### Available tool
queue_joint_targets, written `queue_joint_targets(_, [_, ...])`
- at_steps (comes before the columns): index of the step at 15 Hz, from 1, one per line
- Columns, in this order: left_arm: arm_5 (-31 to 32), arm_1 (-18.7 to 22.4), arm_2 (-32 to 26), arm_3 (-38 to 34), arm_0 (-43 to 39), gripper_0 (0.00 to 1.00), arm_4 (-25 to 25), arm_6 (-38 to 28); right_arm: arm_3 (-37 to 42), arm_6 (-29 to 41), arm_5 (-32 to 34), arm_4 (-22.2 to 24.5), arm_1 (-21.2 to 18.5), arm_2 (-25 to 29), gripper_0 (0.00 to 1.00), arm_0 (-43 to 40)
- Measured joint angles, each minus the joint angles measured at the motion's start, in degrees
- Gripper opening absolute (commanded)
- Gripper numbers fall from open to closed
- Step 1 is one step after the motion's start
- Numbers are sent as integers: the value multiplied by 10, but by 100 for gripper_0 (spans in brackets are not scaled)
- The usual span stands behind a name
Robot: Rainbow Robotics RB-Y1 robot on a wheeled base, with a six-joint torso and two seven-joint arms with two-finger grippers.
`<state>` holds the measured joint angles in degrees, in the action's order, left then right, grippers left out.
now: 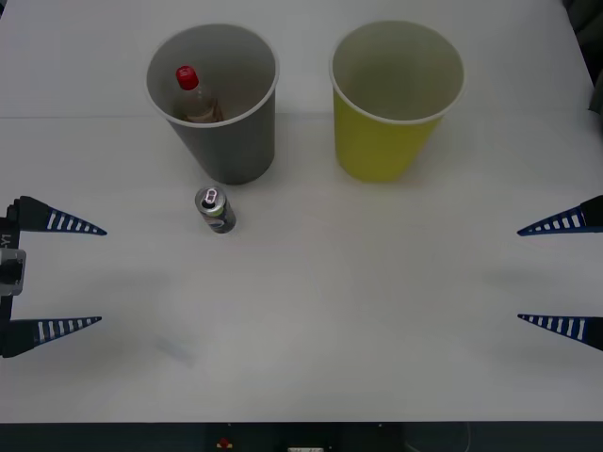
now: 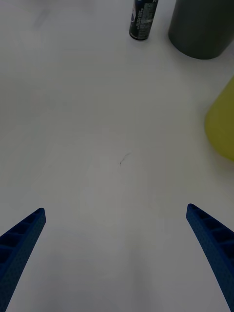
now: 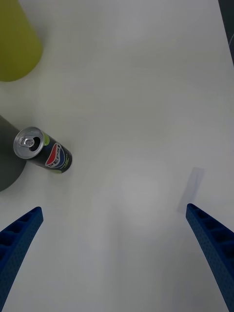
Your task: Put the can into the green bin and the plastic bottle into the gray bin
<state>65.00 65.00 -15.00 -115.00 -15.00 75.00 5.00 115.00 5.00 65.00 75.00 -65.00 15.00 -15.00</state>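
While both grippers' fingers gape empty, the can [image 1: 215, 209] stands beside the gray bin [image 1: 226, 141].

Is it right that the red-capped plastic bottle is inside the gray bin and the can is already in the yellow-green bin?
Not quite. The front view shows the small dark metal can standing on the white table in front of the gray bin, not in the yellow-green bin. The red-capped plastic bottle part is right.

The tall dark gray cup-shaped bin [image 1: 213, 104] hides the lower half of the clear red-capped plastic bottle [image 1: 193, 94] inside, and the can's small label text isn't readable.
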Motion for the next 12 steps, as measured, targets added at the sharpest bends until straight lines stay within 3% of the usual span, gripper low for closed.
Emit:
queue_joint_targets(9, [-8, -6, -13, 15, -4, 100, 6, -5, 0, 0, 0, 0, 0, 0, 100, 0])
queue_joint_targets(12, [-29, -6, 17, 55, -3, 100, -26, -3, 0, 0, 0, 0, 0, 0, 100, 0])
